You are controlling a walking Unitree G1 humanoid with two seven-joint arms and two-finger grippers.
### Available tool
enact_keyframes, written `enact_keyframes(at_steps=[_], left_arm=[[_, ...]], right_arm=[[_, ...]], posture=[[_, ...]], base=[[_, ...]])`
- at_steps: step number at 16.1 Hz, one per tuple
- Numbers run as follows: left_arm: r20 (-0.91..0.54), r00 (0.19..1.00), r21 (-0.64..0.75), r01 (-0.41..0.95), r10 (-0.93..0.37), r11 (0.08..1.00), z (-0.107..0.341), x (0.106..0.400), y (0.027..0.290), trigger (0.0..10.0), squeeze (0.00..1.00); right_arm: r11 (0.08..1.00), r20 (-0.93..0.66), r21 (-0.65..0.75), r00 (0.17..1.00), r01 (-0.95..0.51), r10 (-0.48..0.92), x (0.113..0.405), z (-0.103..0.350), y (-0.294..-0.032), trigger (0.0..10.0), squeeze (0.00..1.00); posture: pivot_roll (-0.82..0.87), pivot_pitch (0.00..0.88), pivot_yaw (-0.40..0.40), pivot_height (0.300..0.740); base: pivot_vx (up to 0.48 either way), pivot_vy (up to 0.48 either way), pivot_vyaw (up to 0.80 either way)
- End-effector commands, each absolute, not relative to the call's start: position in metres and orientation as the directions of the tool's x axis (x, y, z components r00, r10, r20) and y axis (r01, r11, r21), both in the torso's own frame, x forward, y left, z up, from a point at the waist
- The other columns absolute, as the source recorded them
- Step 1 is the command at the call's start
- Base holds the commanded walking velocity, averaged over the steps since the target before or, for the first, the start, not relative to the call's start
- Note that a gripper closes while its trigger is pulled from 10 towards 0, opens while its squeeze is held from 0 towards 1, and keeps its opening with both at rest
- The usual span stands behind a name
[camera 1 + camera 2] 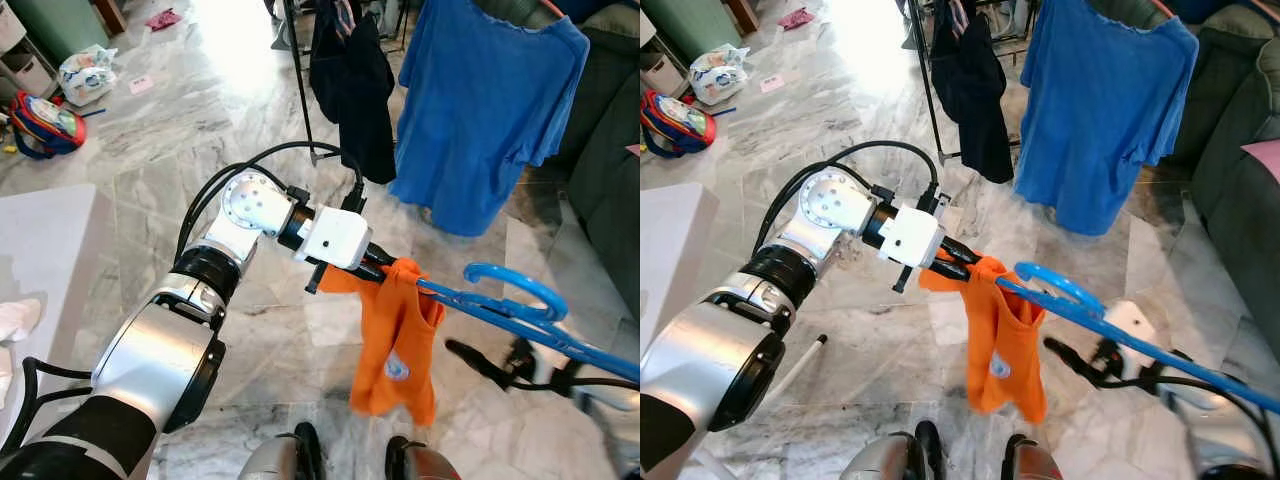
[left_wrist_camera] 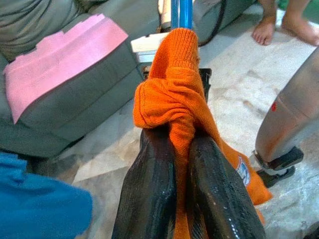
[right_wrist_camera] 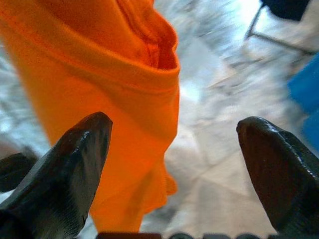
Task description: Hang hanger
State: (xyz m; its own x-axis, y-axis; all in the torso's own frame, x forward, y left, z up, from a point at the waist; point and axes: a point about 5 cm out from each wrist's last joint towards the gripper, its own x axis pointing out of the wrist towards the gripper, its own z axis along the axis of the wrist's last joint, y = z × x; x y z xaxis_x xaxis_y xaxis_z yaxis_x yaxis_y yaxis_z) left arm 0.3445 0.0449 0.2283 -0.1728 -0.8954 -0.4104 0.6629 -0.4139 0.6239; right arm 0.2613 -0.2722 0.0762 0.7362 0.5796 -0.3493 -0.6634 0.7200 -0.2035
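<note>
L pincer [image 2: 182, 144] clenched on orange shirt [image 1: 400, 340], mid-air over marble floor [image 1: 200, 130]. Shirt hangs on blue hanger [image 1: 520, 305], hanger slanting toward R side. R pincer [image 3: 174, 164] released, fingers wide apart, near shirt, not touching. Blue T-shirt [image 1: 480, 110] + dark garment [image 1: 355, 80] hang on rack behind.

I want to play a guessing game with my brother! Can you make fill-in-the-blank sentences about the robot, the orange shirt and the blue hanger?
1. The left pincer is shut on the small ____ knit shirt.
2. The shirt hangs from a curved plastic hanger coloured ____.
3. The right pincer has its black fingers spread ____.
4. The large blue T-shirt hangs beside a ____ garment.

Missing words: orange; blue; open; black
</note>
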Motion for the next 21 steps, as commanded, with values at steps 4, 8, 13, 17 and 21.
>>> enact_keyframes(at_steps=[4,8,13,17,21], left_arm=[[-0.329,-0.277,0.663,0.613,-0.903,-0.43,0.245,0.335,0.034,10.0,0.0],[-0.279,-0.34,0.665,0.606,-0.898,-0.437,0.247,0.326,0.022,10.0,0.0],[-0.255,-0.382,0.665,0.597,-0.888,-0.448,0.248,0.318,0.017,10.0,0.0],[-0.24,-0.39,0.667,0.599,-0.889,-0.443,0.253,0.316,0.017,10.0,0.0],[-0.232,-0.404,0.668,0.595,-0.885,-0.447,0.255,0.313,0.016,10.0,0.0]], right_arm=[[0.64,-0.32,-0.053,0.62,-0.767,0.716,0.265,0.079,-0.259,10.0,0.0],[0.509,-0.285,0.01,0.486,-0.861,0.826,0.28,0.081,-0.22,10.0,0.0],[0.497,-0.269,0.046,0.469,-0.866,0.841,0.291,0.078,-0.205,0.0,0.0],[0.518,-0.267,0.059,0.486,-0.854,0.832,0.293,0.075,-0.206,0.0,0.0],[0.536,-0.265,0.067,0.503,-0.841,0.823,0.295,0.07,-0.202,0.0,0.0]], posture=[[-0.04,0.245,0.152,0.74],[-0.03,0.249,0.152,0.74],[-0.01,0.249,0.147,0.74],[-0.01,0.248,0.141,0.74],[-0.01,0.253,0.139,0.74]], base=[[0.0,0.0,0.0],[0.0,0.0,0.0],[0.0,0.0,0.0],[0.0,0.0,0.0],[0.0,0.0,0.0]])
